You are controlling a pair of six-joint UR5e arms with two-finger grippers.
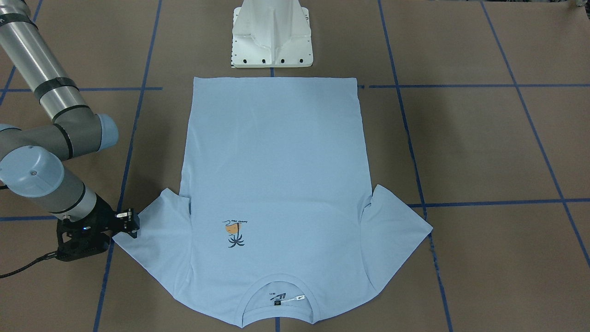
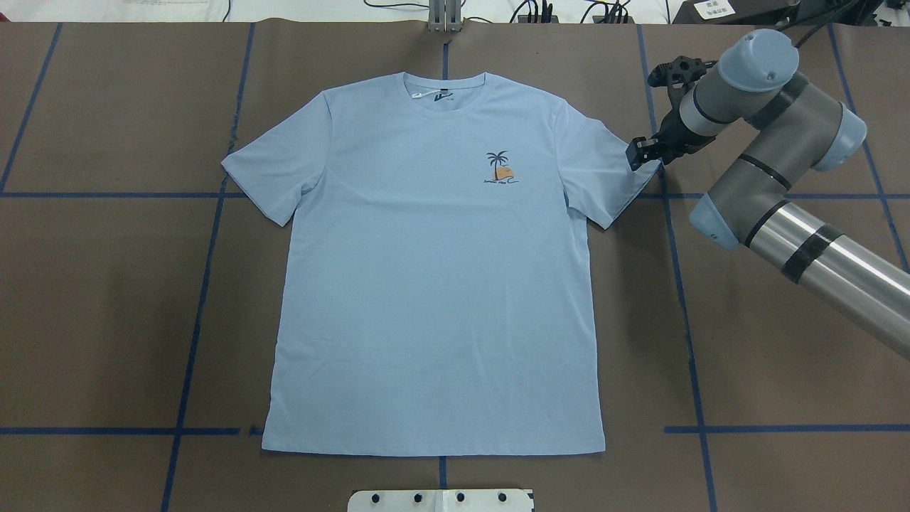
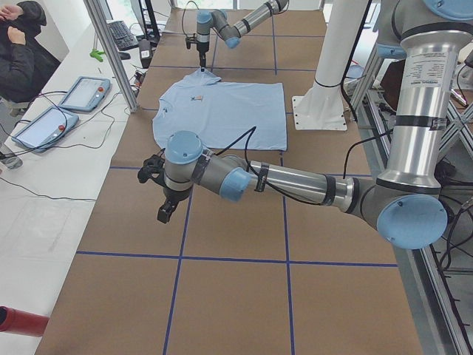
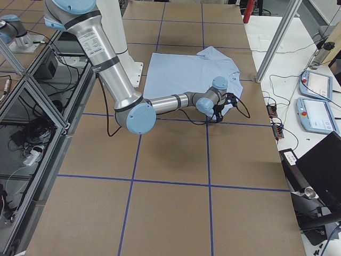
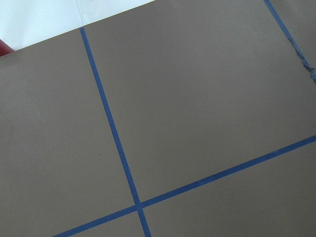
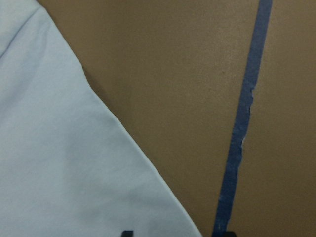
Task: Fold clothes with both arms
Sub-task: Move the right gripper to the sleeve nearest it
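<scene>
From the left-end view, the nearest worry is the left arm. It hangs over bare worktop, well apart from the T-shirt, so if the far side lifts alone the cloth will likely drag and skew rather than fold square. Farther off, the right arm addresses only the very tip of the right sleeve. So shallow a bite could slip off, or catch one layer and leave the other lying.

The left arm's forearm stretches low and level from its elbow, with the wrist turned down and the left jaws aimed at the worktop; whether they are parted I cannot tell. Beyond it the T-shirt lies flat, print up, hem toward the robot's base and collar away. Farthest, the right arm reaches out with its wrist bent down beside a blue tape line. The right jaws appear parted, straddling the sleeve's corner and gripping nothing yet, though the wrist view shows only their tips.
</scene>
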